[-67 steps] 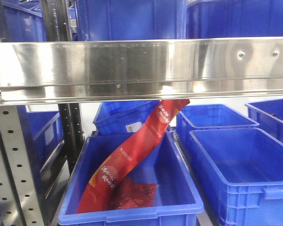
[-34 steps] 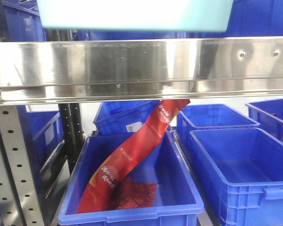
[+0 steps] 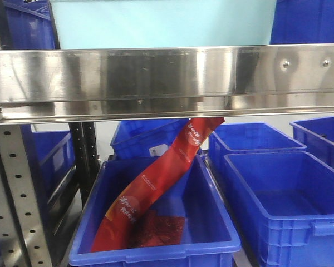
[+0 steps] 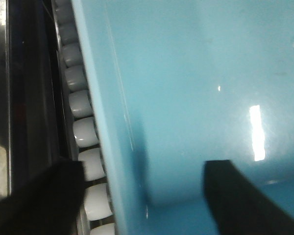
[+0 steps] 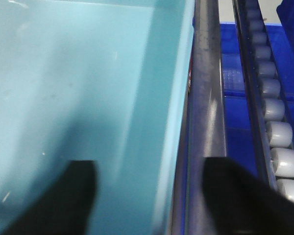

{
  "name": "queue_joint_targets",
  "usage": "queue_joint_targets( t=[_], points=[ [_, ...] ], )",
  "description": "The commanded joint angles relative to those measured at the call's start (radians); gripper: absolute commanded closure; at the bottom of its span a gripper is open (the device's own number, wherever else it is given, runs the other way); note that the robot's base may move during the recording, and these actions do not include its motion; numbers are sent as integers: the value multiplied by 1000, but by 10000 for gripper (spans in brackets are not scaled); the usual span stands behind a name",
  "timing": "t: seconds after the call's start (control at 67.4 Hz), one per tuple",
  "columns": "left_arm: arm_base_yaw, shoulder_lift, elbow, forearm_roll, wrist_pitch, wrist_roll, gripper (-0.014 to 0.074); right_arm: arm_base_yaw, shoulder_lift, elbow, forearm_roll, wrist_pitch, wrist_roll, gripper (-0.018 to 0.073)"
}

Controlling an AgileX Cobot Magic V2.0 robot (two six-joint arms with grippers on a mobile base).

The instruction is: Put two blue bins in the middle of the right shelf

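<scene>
Bin (image 3: 161, 25) is dropping in the front view: a second ago it wasn't in frame, half a second ago only its underside edge was showing, and now its pale teal wall is filling the gap right above the steel front rail (image 3: 167, 75) of the right shelf middle. I'm reading that as the set-down nearly landing. Long axis is running side to side along the rail, open top up as far as I can judge.

Left wrist: left gripper (image 4: 147, 205) is straddling the bin's wall, one finger (image 4: 245, 196) inside, the other outside over the white rollers (image 4: 83, 132). Jaws are sitting wide; I'm not able to tell contact.

Right wrist: right gripper (image 5: 152, 200) is mirroring that, bin wall running between the jaws, steel rail (image 5: 206, 122) and rollers beyond the outer finger. Clamp is unclear here too.
</scene>
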Motion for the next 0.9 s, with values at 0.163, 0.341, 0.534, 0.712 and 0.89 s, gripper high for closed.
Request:
queue_joint_targets(
  t=[0.163,0.341,0.534,0.712,0.89],
  points=[
    [-5,-99,-10,-1,18,1,-13,-5,-94,-7,-23,53,-8,32],
    [-5,-212,-10,1,56,2,3,-5,-223,-7,-23,137,-8,76],
    [-5,-347,-10,1,96,4,342,-5,-385,5,-23,213,-8,473],
    [-5,-481,107,3,91,30,706,-5,-552,159,-23,172,-8,720],
    [-5,-683,402,13,-68,30,707,-5,-743,438,-23,63,-8,721]
  ],
)
